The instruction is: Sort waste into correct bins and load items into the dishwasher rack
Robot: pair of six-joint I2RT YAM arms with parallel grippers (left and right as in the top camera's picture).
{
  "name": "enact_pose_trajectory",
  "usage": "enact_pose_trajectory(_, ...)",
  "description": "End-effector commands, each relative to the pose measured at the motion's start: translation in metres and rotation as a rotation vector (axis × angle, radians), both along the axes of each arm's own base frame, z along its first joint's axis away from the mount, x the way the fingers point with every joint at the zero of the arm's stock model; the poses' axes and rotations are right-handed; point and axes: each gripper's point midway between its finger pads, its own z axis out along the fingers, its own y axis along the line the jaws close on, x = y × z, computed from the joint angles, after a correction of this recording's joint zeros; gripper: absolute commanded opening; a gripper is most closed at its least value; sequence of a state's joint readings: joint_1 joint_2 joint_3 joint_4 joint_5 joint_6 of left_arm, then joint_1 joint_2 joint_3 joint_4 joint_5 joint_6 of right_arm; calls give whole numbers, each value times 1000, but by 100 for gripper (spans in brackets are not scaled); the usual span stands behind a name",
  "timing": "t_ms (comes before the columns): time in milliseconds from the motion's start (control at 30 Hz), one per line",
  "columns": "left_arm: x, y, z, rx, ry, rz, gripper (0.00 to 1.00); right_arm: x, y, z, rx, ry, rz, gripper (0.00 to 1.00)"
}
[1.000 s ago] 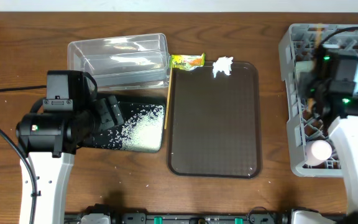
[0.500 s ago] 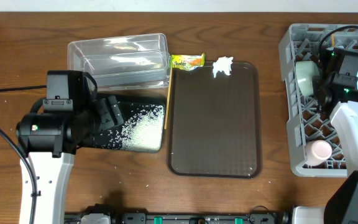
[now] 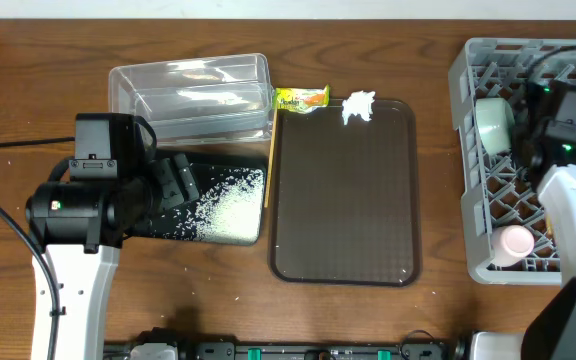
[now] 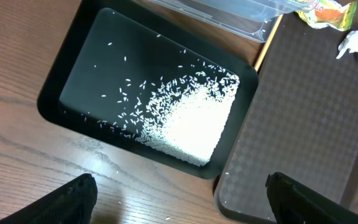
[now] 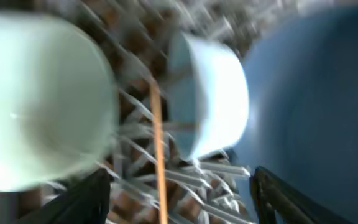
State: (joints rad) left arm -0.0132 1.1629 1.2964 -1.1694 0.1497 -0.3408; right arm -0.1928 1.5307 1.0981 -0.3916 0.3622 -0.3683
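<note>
My right gripper (image 5: 179,202) is open over the grey dishwasher rack (image 3: 468,165). A thin wooden chopstick (image 5: 158,149) runs between its fingers, touching neither. The view is blurred. A pale green-white bowl (image 5: 36,99), a light blue bowl (image 5: 213,93) and the blue plate (image 5: 316,93) stand in the rack. The pink-white cup (image 3: 516,242) lies at its near end. My left gripper (image 4: 185,205) is open over the black tray (image 4: 73,81), which holds white rice grains (image 4: 191,124). A snack wrapper (image 3: 300,98) and a tissue (image 3: 358,107) lie at the brown tray's far edge.
A clear plastic tub (image 3: 190,95) stands behind the black tray. The brown serving tray (image 3: 343,190) fills the middle. Another chopstick (image 3: 270,165) lies between it and the black tray. A few stray grains dot the table near the front.
My right gripper has gone from shut to open and let go of the chopstick over the rack. The right arm has shifted to the right. The left arm has not moved.
</note>
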Motion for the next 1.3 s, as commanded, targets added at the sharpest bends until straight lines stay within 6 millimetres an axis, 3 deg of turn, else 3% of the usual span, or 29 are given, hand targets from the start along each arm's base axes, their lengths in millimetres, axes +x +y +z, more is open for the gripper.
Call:
enact_pose_trajectory(0,0,3,0,9,0,15,89,16,59,37,72,-131,170,68)
enact_pose_trajectory(100,0,3,0,9,0,15,89,21,143,58,271,-226,349,61)
enact_pose_trajectory(233,0,3,0,9,0,15,89,8,233,60,529,-223,470,55)
enact_pose_trajectory(400,0,3,0,9,0,14,90,-8,315,39,740,-150,457,54)
enact_pose_trajectory(500,0,3,0,9,0,15,90,-9,357,26,814,-135,478,34)
enact_pose_trajectory(533,0,3,0,9,0,15,89,-9,371,22,829,-132,496,33)
enact_pose_trajectory(600,0,3,0,9,0,15,90,-9,407,9,873,-122,560,41)
enact_pose_trajectory(700,0,3,0,9,0,15,90,-7,446,-10,927,-122,608,43)
enact_pose_trajectory(900,0,3,0,9,0,15,89,-4,479,-60,957,-30,576,37)
enact_pose_trajectory(1033,0,3,0,9,0,15,89,2,493,-66,954,-1,586,41)
enact_pose_trajectory(1267,0,3,0,9,0,15,90,11,495,-78,967,-5,544,43)
